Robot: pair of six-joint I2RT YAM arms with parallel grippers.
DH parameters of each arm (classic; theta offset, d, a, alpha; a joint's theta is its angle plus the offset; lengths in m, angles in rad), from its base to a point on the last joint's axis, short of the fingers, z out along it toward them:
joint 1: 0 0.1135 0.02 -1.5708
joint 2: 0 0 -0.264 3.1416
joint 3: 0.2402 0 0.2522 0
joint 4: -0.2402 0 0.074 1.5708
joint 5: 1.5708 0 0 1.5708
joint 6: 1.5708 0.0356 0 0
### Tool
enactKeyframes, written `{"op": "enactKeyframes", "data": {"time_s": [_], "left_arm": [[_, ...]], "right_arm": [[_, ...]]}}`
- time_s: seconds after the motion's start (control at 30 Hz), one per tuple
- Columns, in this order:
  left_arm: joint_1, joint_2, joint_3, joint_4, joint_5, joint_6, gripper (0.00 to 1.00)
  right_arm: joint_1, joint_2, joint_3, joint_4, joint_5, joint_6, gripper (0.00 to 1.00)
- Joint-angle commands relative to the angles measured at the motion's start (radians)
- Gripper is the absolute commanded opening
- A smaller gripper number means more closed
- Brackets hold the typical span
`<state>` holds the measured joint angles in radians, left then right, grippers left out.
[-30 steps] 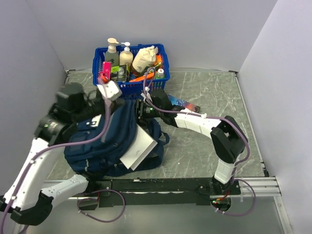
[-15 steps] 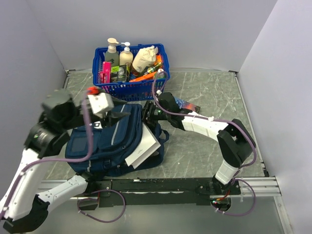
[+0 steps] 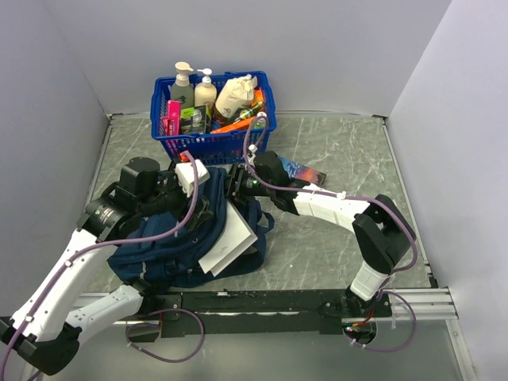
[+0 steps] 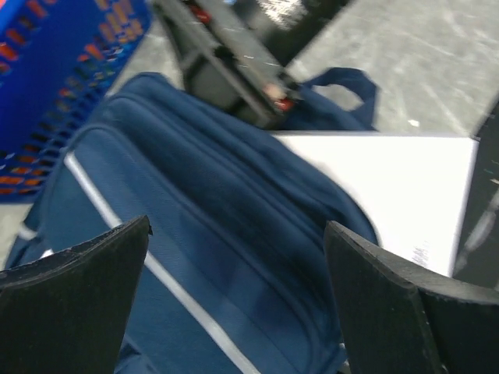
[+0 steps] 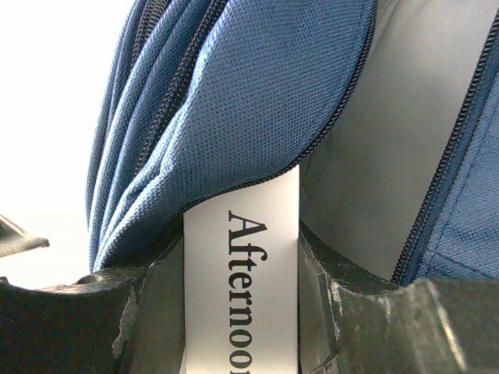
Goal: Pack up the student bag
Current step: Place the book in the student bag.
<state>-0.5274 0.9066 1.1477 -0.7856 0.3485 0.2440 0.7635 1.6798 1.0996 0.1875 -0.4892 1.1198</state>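
Observation:
The navy student bag lies flat on the table in front of my left arm. My left gripper hovers just above its upper panel, jaws open wide with nothing between them. My right gripper sits at the bag's top edge, shut on a white book. The book's spine reads "Afternoo" and is tucked under the zip edge of the blue fabric. The book's white cover sticks out on the bag's right side.
A blue mesh basket of bottles and packets stands behind the bag, close to both grippers. A colourful flat item lies on the marble table by the right forearm. Grey walls close in on the left, back and right.
My left gripper has gone from shut to wide open, and its arm has swung down and right over the bag. The right gripper has kept its hold on the book.

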Motion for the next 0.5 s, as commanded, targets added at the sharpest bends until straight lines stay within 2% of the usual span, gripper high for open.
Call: {"op": "enactKeyframes", "data": {"time_s": [0.0, 0.17, 0.3, 0.47], "left_arm": [[-0.008, 0.014, -0.013, 0.059, -0.12, -0.037, 0.96], [-0.008, 0.015, -0.061, 0.074, -0.163, -0.046, 0.99], [-0.008, 0.021, -0.092, 0.086, -0.212, -0.072, 0.73], [-0.008, 0.057, -0.085, 0.126, -0.282, -0.08, 0.7]], "right_arm": [[0.026, -0.037, 0.034, 0.124, -0.037, 0.009, 0.0], [0.033, -0.04, 0.045, 0.122, -0.041, -0.003, 0.0], [0.039, -0.045, 0.051, 0.121, -0.045, -0.011, 0.0], [0.048, -0.048, 0.057, 0.128, -0.055, -0.017, 0.0]]}}
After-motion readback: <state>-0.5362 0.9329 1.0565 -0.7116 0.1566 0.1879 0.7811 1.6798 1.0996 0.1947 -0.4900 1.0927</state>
